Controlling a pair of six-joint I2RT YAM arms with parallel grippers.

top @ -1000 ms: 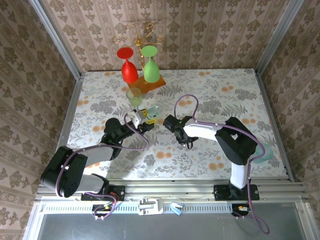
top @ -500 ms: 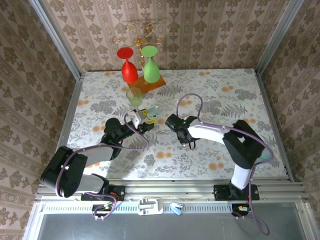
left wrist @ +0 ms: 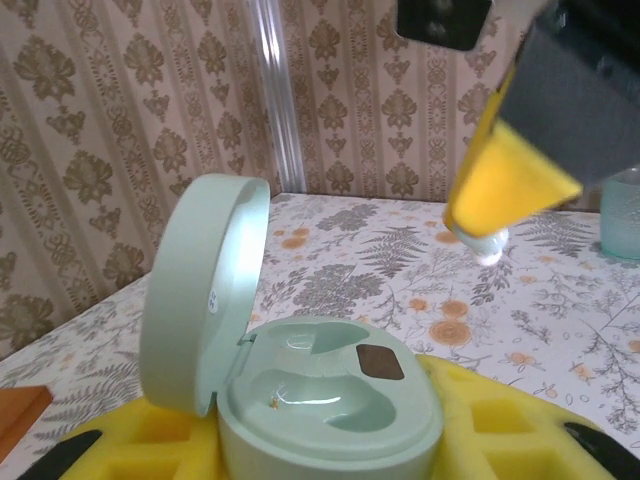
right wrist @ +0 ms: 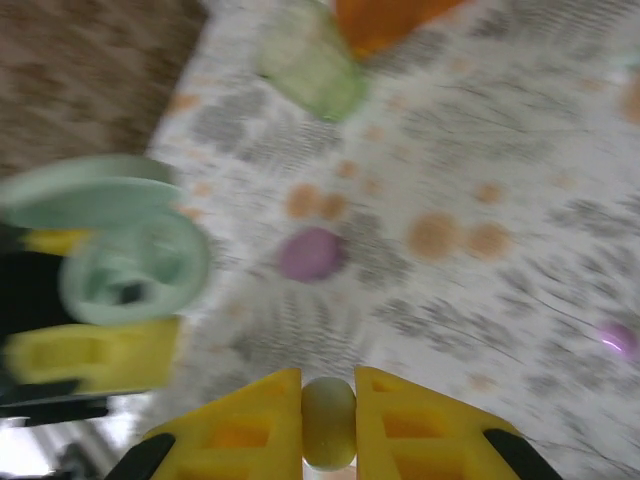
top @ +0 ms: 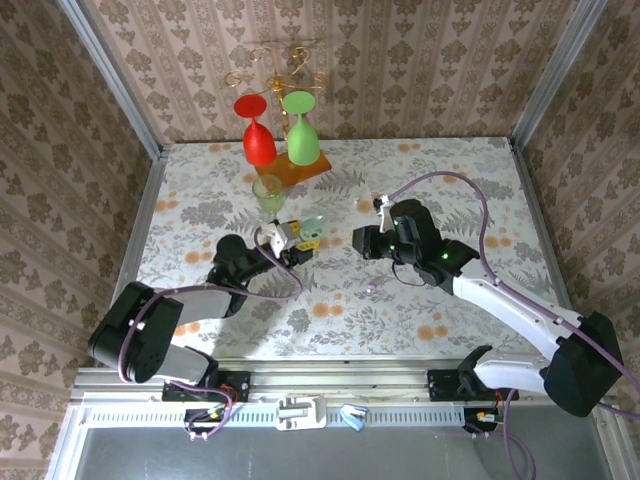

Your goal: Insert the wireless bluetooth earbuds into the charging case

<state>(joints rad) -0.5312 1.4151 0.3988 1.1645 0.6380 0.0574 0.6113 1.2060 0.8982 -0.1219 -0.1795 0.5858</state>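
Floral table [top: 450,180]: right jaws have risen (clenched on pale earbud [right wrist: 328,425]); left jaws grip mint case [left wrist: 330,425]

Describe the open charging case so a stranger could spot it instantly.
On the flowered table, look at the left end effector near the middle. Between its yellow pads sits the mint-green oval case, lid flipped up, unlike the see-through green cup behind it.

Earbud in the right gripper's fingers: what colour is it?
Pale whitish earbud, clearest in the right wrist view.
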